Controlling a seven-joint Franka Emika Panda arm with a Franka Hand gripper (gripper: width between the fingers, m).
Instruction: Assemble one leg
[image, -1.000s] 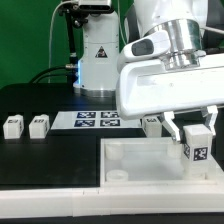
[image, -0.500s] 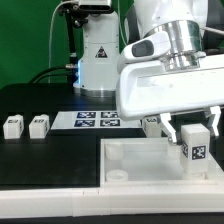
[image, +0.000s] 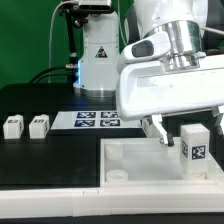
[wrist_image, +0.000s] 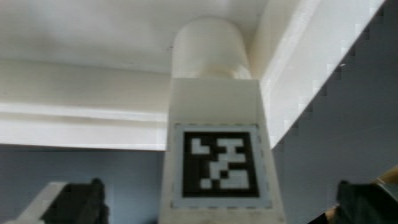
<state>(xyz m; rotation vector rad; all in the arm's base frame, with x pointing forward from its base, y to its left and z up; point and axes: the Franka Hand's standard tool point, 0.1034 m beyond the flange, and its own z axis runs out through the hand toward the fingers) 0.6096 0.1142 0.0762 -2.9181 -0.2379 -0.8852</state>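
Two fingertips (wrist_image: 71, 203) of the gripper (wrist_image: 221, 205) are spread wide in the wrist view, clear of the tagged leg (wrist_image: 217, 130) between them. The exterior view shows only one finger (image: 158, 130) whole; the other is cut off. That view shows the leg upright on the white tray (image: 130, 160), at its right; its base is visible.

marker board (image: 97, 120): flat on black table (image: 50, 160) | white tray (image: 135, 165): exterior view's right

Bright, even light; whites glare against the black table (image: 40, 160), and the wrist view looks soft.
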